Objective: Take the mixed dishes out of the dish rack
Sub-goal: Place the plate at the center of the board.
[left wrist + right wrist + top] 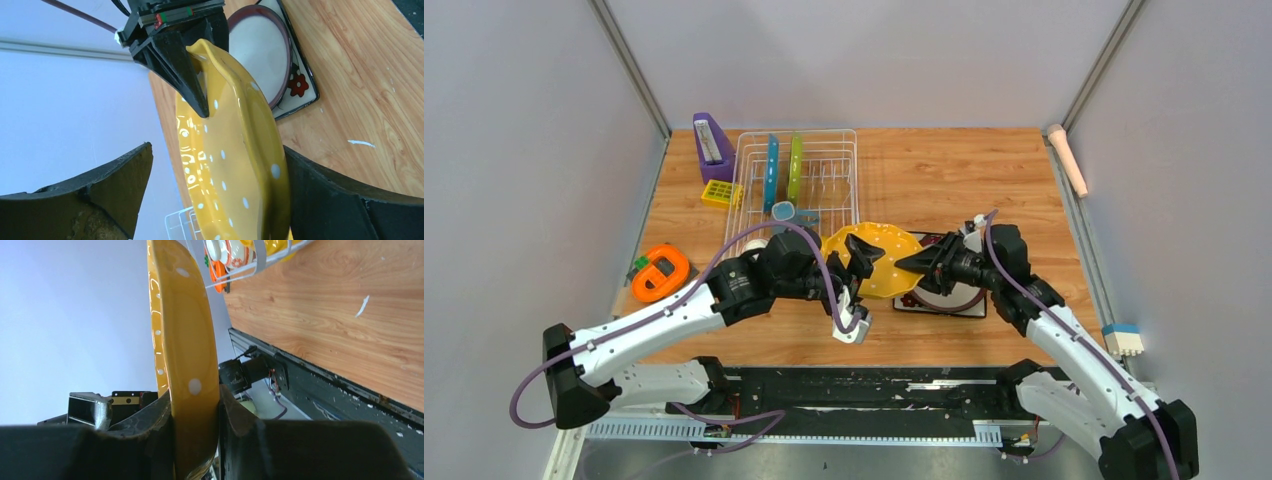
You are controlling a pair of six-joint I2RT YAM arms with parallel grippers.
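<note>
A yellow white-dotted plate (886, 255) hangs on edge over the table between both grippers. My right gripper (914, 265) is shut on its rim, seen up close in the right wrist view (195, 395) on the plate (182, 340). My left gripper (861, 262) is open around the opposite rim (217, 150); one finger (330, 200) lies against the plate (235, 150), the other stands apart. The red-rimmed round plate (954, 295) lies on the dark-edged white square plate (969, 308). The white dish rack (844, 140) holds blue-dotted (771, 172) and green-dotted (795, 167) plates and a blue-grey mug (784, 211). The patterned bowl (235, 255) sits in its near end.
A purple slanted holder (712, 145) and a small yellow grid block (721, 193) stand left of the rack. An orange tape measure (661, 272) lies at the left edge. A pink object (1068, 158) and a white-blue block (1123, 340) sit on the right rail.
</note>
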